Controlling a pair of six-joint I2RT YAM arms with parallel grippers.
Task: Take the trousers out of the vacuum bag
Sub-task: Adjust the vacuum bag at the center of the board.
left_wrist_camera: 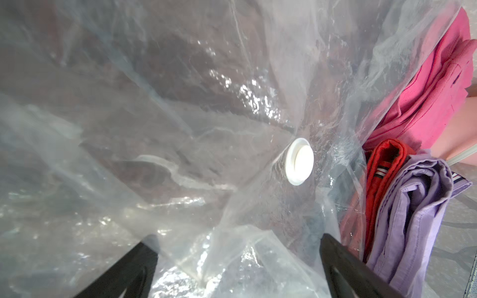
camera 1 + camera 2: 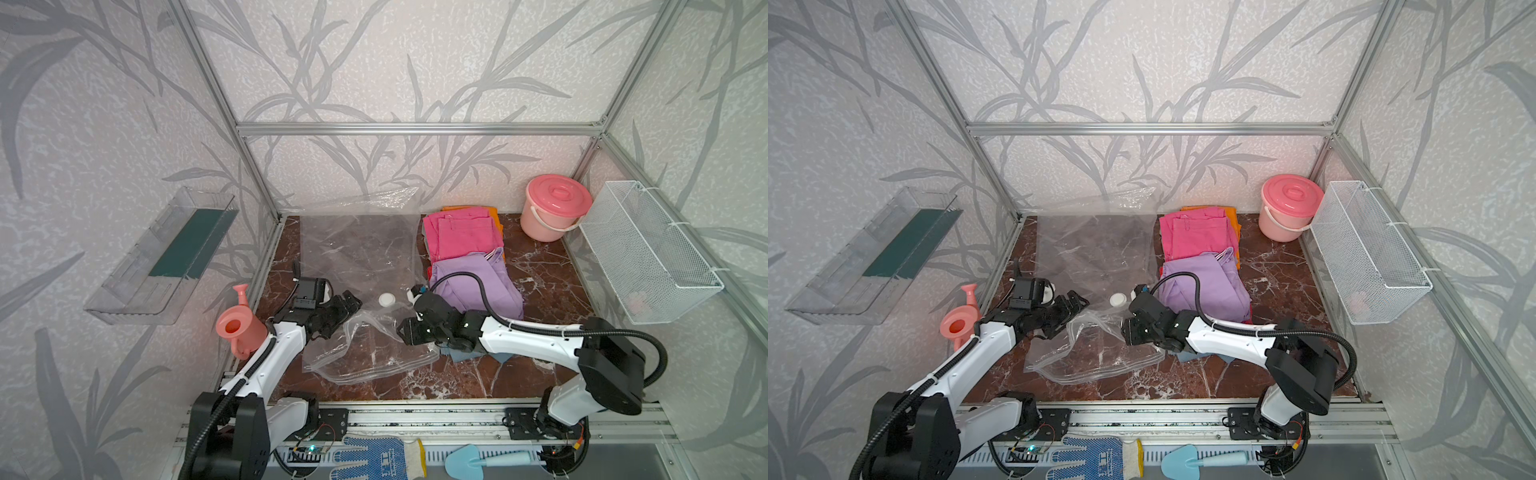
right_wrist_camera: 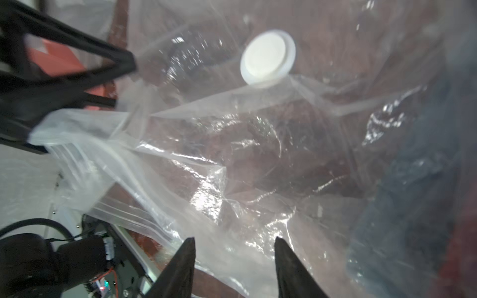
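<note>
Reading the table as a clock with twelve at the back wall, the vacuum bag lay flat from the centre out toward eleven, its white valve near the middle and its zip edge crumpled toward seven. The marble showed straight through the plastic, so the bag looked empty. The trousers sat outside it in a heap from one to four o'clock: a pink pair over an orange pair, a lilac pair in front, a red pair tucked beside the lilac, and blue-grey cloth under the right arm. A separate grey pair could not be told apart. By that, the job seemed barely begun, with all the trousers still to go into the bag. The left gripper stood wide open at the bag's nine o'clock edge, holding nothing. The right gripper had its jaws partly apart over loose film just beside the valve, too far apart to clamp it. Bare table lay open at five and three; the bucket filled the two o'clock corner, the watering can crowded eight.
</note>
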